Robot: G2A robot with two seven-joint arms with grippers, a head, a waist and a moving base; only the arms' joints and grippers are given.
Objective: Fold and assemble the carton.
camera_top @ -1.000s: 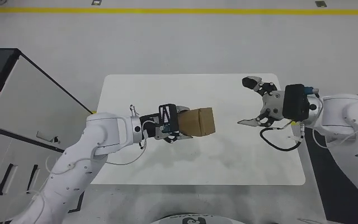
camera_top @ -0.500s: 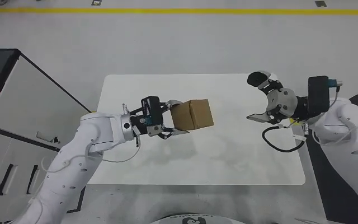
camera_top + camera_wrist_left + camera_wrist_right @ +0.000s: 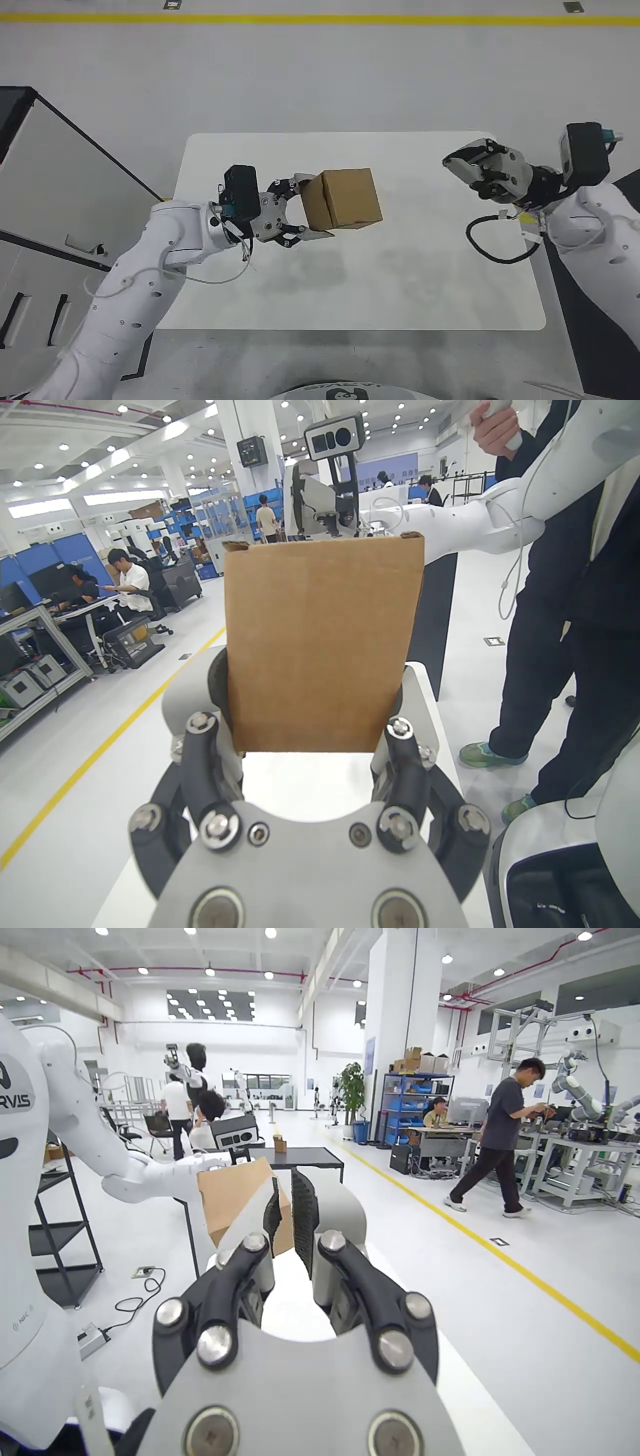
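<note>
- Left gripper (image 3: 312, 208) — jaws clamped across the near end of the carton (image 3: 345, 198), holding it over the middle of the table (image 3: 400, 290); judged presented so the other arm can work on it.
- Right gripper (image 3: 468, 165) — jaws clenched nearly together on nothing, well apart from the carton, facing it.

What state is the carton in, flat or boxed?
Boxed: the carton shows a top and a side face, held by the left gripper.

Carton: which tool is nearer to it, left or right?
Left. The left tool clasps the carton; the right tool is well apart from it, over a corner of the table.
</note>
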